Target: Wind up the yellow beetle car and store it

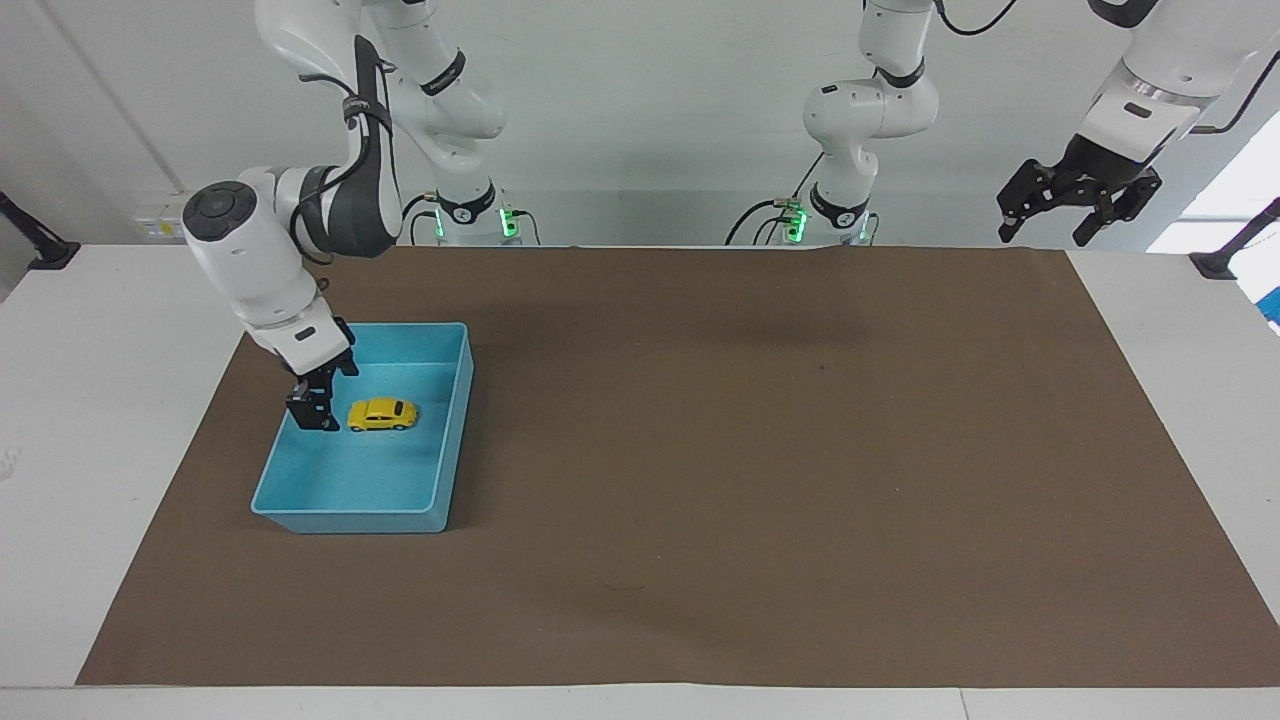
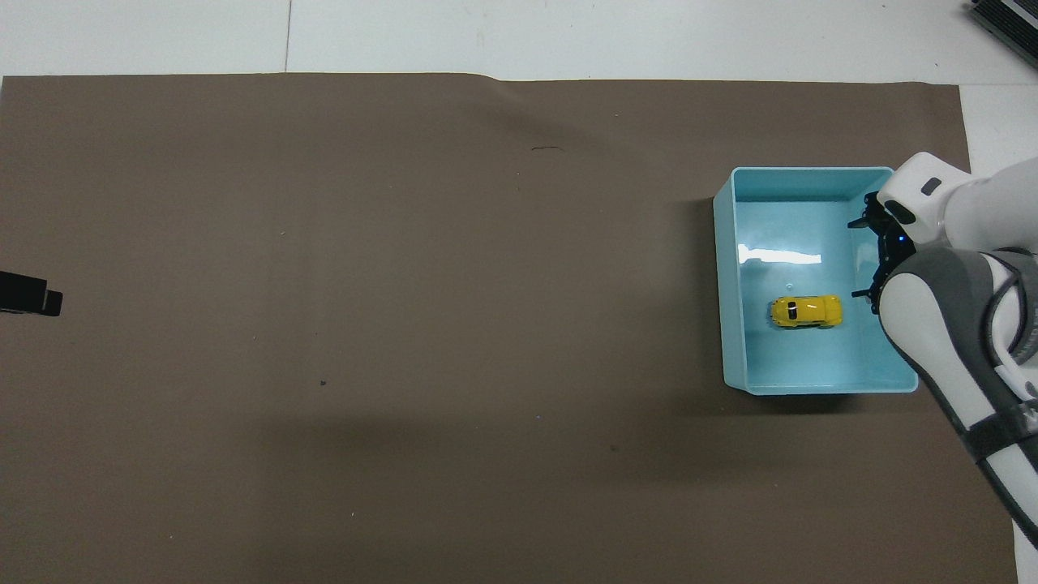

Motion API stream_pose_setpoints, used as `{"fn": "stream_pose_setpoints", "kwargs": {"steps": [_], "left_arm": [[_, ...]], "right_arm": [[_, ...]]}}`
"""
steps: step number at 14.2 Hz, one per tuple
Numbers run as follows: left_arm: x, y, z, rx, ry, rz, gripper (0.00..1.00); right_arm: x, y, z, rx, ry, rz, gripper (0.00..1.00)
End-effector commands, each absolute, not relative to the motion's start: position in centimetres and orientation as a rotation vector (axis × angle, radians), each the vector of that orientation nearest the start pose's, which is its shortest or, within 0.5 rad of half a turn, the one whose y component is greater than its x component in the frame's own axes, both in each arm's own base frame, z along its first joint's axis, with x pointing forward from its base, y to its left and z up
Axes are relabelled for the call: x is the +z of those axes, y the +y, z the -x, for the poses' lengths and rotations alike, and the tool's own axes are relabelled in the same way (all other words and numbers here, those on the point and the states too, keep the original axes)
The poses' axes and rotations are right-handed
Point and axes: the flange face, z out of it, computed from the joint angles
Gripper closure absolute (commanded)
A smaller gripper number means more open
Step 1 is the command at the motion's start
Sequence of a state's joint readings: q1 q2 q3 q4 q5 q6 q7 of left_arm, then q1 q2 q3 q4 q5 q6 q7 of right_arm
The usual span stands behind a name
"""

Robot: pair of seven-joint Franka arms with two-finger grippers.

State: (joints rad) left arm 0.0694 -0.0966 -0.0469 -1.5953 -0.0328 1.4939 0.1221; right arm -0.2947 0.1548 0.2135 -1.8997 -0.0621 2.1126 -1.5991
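The yellow beetle car (image 1: 381, 413) stands on its wheels on the floor of the blue bin (image 1: 350, 518), free of any gripper. It also shows in the overhead view (image 2: 805, 311), in the bin (image 2: 730, 276). My right gripper (image 1: 314, 412) is open and empty beside the car, over the bin's side toward the right arm's end of the table; it also shows in the overhead view (image 2: 864, 258). My left gripper (image 1: 1075, 205) is open and empty, and it waits raised over the left arm's end of the table.
A brown mat (image 1: 760, 450) covers most of the white table (image 1: 90, 400). The bin stands on the mat at the right arm's end. The left gripper's black tip (image 2: 31, 295) shows at the overhead view's edge.
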Motion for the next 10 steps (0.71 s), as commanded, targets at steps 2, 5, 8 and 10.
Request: {"fn": "stream_pose_setpoints", "kwargs": {"steps": [2, 5, 8, 10], "left_arm": [[66.1, 0.8, -51.0, 0.006, 0.169, 3.151, 0.00], [66.0, 0.9, -51.0, 0.008, 0.166, 3.151, 0.00], [66.0, 0.9, -51.0, 0.011, 0.166, 3.151, 0.00], [66.0, 0.9, -51.0, 0.008, 0.166, 3.151, 0.00]], "right_arm": [[45.0, -5.4, -60.7, -0.084, -2.221, 2.324, 0.00], [45.8, -5.2, -60.5, -0.083, -2.234, 2.323, 0.00], [45.9, -5.4, -60.5, -0.078, -2.240, 2.326, 0.00], [45.8, -5.3, -60.5, -0.077, -2.240, 2.323, 0.00]]}}
